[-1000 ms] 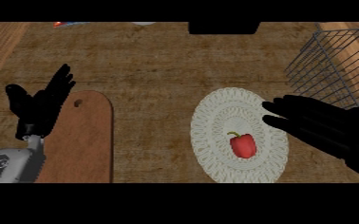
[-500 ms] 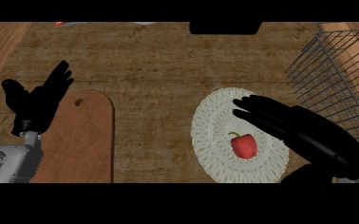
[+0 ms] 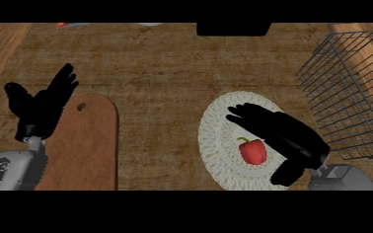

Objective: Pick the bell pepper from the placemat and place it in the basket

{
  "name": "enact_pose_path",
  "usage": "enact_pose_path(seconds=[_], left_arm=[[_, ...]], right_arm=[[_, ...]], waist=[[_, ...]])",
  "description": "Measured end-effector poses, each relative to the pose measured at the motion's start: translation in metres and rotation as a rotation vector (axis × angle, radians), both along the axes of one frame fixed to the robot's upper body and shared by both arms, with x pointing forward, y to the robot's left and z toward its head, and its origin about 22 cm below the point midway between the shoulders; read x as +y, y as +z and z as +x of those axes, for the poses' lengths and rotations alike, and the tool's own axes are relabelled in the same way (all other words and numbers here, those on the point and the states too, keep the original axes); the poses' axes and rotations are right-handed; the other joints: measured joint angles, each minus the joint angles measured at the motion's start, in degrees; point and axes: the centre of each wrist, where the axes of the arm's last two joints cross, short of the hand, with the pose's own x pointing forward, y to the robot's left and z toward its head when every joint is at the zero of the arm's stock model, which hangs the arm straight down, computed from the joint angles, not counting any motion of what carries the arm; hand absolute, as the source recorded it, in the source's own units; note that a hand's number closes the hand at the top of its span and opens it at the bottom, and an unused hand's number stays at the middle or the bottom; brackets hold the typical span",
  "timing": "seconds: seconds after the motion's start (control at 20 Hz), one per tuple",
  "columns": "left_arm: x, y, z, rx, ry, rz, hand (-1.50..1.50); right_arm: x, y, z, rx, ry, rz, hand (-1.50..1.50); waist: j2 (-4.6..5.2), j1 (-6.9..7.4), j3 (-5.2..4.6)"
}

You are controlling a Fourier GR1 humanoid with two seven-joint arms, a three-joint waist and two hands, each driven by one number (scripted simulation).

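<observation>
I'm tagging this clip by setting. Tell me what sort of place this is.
Probably a kitchen counter: a wooden top carrying a cutting board, a red bell pepper on a round woven placemat, and a wire basket.

The right robot hand [image 3: 280,133] covers the right side of the white round placemat [image 3: 218,143], whose lower rim is cut off. The wire basket [image 3: 339,86] runs off the right edge. The wooden cutting board [image 3: 84,148] is cut off below. At the top edge, a small red item [image 3: 65,24] and a pale one [image 3: 150,24] are too cropped to identify.
</observation>
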Motion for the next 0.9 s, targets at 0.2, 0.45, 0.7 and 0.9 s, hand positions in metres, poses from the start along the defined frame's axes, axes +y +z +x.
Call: enact_pose_path(seconds=[0.2, 0.45, 0.7, 0.9], left_arm=[[-0.004, 0.004, -0.002, 0.004, -0.002, 0.005, 0.0], [-0.003, 0.006, -0.003, 0.004, 0.003, -0.001, 0.0], [-0.002, 0.002, -0.009, -0.003, 0.006, 0.01, 0.0], [0.007, 0.005, -0.001, -0.001, 0.005, 0.003, 0.0]], right_arm=[[0.0, -0.013, 0.003, 0.007, -0.001, -0.058, -1.5], [-0.009, -0.022, 0.003, 0.006, 0.003, -0.074, -1.5], [-0.012, -0.02, 0.01, 0.022, 0.02, -0.057, -1.5], [-0.016, -0.022, 0.008, 0.046, 0.058, -0.047, -1.5]], waist=[[-0.04, -0.05, -0.01], [-0.05, -0.16, -0.01], [-0.07, -0.15, -0.02], [-0.06, -0.24, -0.03]])
